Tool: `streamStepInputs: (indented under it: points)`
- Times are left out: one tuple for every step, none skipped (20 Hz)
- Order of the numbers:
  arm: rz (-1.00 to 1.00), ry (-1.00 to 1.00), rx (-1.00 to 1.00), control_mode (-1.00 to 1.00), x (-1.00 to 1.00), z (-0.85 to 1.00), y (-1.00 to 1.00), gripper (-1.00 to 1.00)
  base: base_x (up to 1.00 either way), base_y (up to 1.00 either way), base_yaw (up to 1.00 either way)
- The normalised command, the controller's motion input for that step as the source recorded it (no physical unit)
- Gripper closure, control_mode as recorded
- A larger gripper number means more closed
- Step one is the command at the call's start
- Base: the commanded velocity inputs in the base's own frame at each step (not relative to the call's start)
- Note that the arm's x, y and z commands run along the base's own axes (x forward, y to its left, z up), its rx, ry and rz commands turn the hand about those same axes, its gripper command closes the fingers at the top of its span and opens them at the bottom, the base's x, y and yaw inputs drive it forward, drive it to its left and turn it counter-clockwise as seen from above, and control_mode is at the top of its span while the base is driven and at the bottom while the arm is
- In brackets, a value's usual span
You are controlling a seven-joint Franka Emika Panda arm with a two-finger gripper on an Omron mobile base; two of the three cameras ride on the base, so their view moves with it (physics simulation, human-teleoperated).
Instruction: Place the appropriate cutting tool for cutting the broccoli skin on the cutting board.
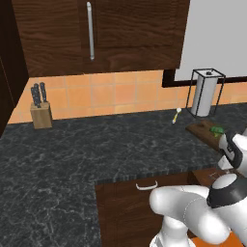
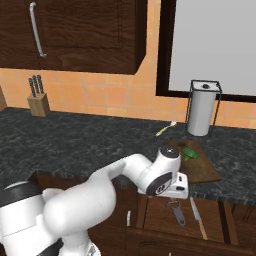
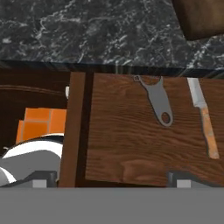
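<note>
Hovering over the open drawer (image 3: pixel 131 144), jaws seemingly spread wide; aiming for the peeler (image 3: pixel 158 101) at 12 o'clock, skipping the knife (image 3: pixel 203 120) at 1.

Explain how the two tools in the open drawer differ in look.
The peeler is all grey metal with a forked top and a hole near its bottom; the knife has a grey blade and an orange-brown handle. The knife is longer and slimmer. Both lie flat on the drawer floor, apart.
</note>
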Motion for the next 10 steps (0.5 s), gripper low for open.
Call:
streamStepInputs:
  points:
    - [0.0,0.07,0.0,-1.0,-0.42,-0.3,-0.08,-1.0,0.0,0.0,0.0]
    - [0.0,0.06,0.0,-1.0,-0.26,-0.32,-0.38,-1.0,0.0,0.0,0.0]
    - [0.0,0.05,0.0,-1.0,-0.24,-0.41,-0.41,-1.0,0.0,0.0,0.0]
    - [0.0,0.13,0.0,-1.0,-0.07,-0.44,-0.29,-1.0,0.0,0.0,0.0]
    - [0.0,0.19,0.0,-1.0,0.0,-0.46,-0.35,-1.0,0.0,0.0,0.0]
    - [0.0,0.22,0.0,-1.0,0.0,-0.51,-0.32,-1.0,0.0,0.0,0.0]
    - [0.0,0.31,-0.03,-1.0,0.0,-0.61,-0.11,-1.0,0.0,0.0,0.0]
    - [0.0,0.32,0.0,-1.0,0.0,-0.69,-0.24,-1.0,0.0,0.0,0.0]
    - [0.0,0.3,0.0,-1.0,0.0,-0.74,-0.34,-1.0,0.0,0.0,0.0]
    - [0.0,0.29,0.0,-1.0,0.0,-0.69,-0.26,-1.0,0.0,0.0,0.0]
